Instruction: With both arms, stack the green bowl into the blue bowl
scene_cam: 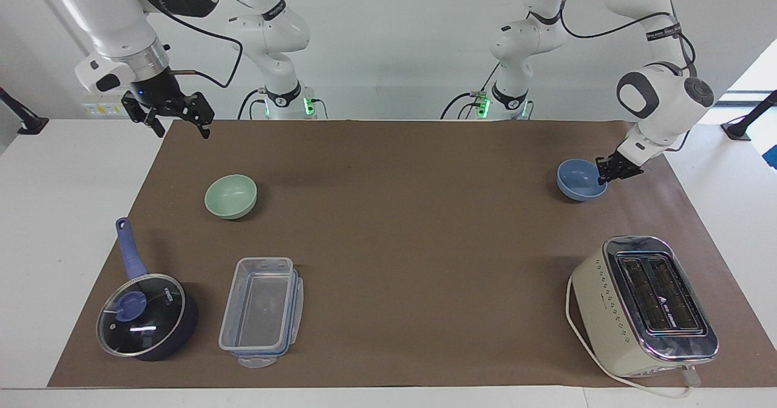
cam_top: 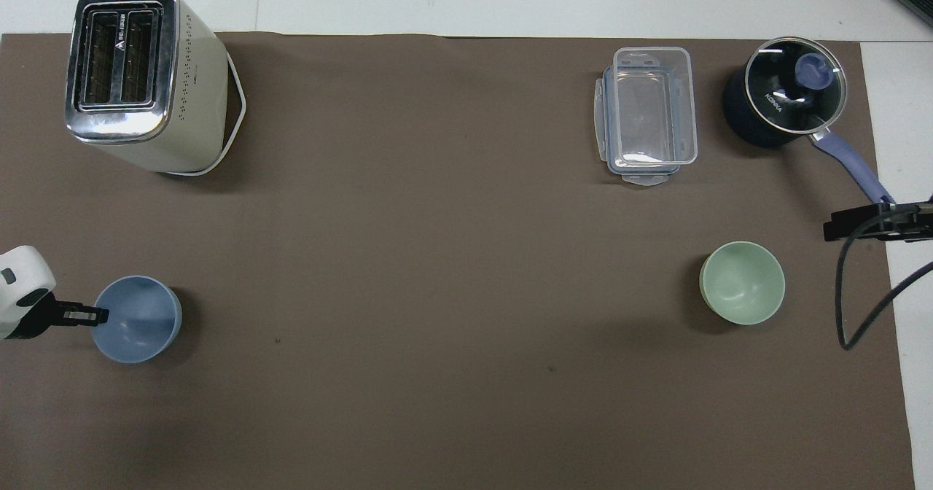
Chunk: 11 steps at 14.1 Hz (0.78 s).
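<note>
The green bowl (scene_cam: 230, 196) sits upright on the brown mat (scene_cam: 400, 226) toward the right arm's end, nearer the robots than the clear lidded container (scene_cam: 262, 311) and the saucepan (scene_cam: 145, 311). In the facing view the right gripper (scene_cam: 176, 116) hangs with its fingers spread, over the mat's corner (well apart from that bowl). The left gripper (scene_cam: 612, 171) is clamped on the rim of the blue bowl (scene_cam: 580, 180), which rests nearer the robots than the toaster (scene_cam: 643, 305).

From overhead, the green bowl (cam_top: 742, 282) stands alone; the left gripper (cam_top: 87, 316) pinches the blue bowl (cam_top: 138, 319) at its rim, and the right gripper (cam_top: 845, 226) shows only as a dark tip at the mat's edge.
</note>
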Tool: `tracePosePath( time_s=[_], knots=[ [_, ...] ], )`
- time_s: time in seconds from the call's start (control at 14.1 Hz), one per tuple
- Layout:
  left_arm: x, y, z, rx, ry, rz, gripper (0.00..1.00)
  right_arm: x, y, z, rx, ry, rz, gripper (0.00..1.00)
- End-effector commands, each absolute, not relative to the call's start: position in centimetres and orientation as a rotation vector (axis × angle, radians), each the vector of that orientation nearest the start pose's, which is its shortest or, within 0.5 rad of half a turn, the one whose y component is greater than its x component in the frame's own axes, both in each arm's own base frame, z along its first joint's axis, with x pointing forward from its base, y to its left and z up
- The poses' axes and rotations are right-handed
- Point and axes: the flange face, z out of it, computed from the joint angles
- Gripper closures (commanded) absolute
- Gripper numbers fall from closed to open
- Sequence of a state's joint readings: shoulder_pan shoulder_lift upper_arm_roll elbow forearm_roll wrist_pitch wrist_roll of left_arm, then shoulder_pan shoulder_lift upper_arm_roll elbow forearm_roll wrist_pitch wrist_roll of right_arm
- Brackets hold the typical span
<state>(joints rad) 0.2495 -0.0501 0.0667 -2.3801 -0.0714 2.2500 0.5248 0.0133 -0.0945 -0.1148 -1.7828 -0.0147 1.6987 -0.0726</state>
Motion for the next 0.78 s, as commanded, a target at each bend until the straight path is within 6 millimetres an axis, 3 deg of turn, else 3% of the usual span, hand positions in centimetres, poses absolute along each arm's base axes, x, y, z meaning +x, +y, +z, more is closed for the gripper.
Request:
tracePosePath(
  time_s=[0.0,0.14,0.43,0.57,0.71],
  knots=[
    [45.4,14.9,33.2,-3.219,0.278,0.078,1.0,52.7,-7.0,55.3,-3.15,0.005,-0.034,0.0],
    [45.5,15.0,33.9,-3.219,0.279,0.072,1.0,53.1,-7.0,53.1,-3.152,0.004,-0.046,0.0],
    [45.7,14.4,37.8,-3.227,0.304,0.077,1.0,53.8,-8.2,46.4,-3.147,-0.029,-0.03,0.0],
    [45.6,12.8,40.1,-3.218,0.336,0.051,1.0,53.1,-9.4,43.2,-3.151,-0.047,-0.06,0.0],
    [45.4,9.7,42.3,-3.225,0.338,0.099,1.0,52.6,-9.9,40.9,-3.152,-0.042,-0.065,0.0]
  ],
)
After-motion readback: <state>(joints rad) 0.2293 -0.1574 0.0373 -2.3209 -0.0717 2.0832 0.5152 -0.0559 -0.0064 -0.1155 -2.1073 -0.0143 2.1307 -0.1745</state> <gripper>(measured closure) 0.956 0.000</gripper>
